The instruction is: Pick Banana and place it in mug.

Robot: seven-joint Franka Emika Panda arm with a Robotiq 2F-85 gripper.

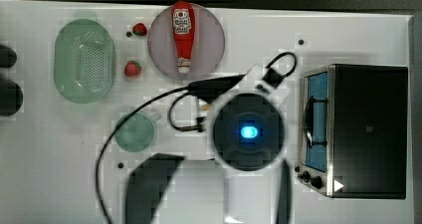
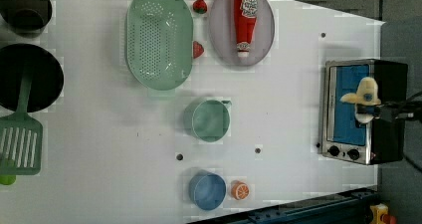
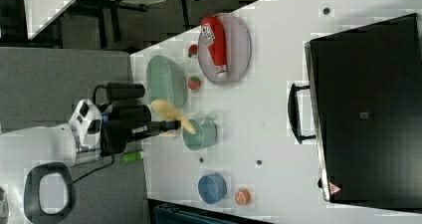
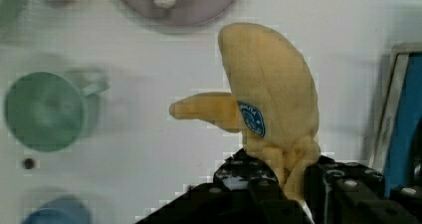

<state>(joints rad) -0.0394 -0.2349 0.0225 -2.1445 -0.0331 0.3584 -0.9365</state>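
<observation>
End effector (image 4: 291,184), low in the wrist frame, clamps the banana (image 4: 271,92) at its stem end, clear above the white worktop (image 4: 149,149). Best carried level until centred over the mug (image 4: 42,109) at mid-left, then lowered tip-first. Banana: pale yellow, blue sticker; mug: pale green, translucent.

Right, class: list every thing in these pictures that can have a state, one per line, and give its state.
gripper: shut on the banana, raised off the table
banana: held at its stem end, in the air
mug: upright, empty
colander: upright, empty
ketchup bottle: lying on its side on the plate
blue cup: upright, empty
toaster oven: door closed
</observation>
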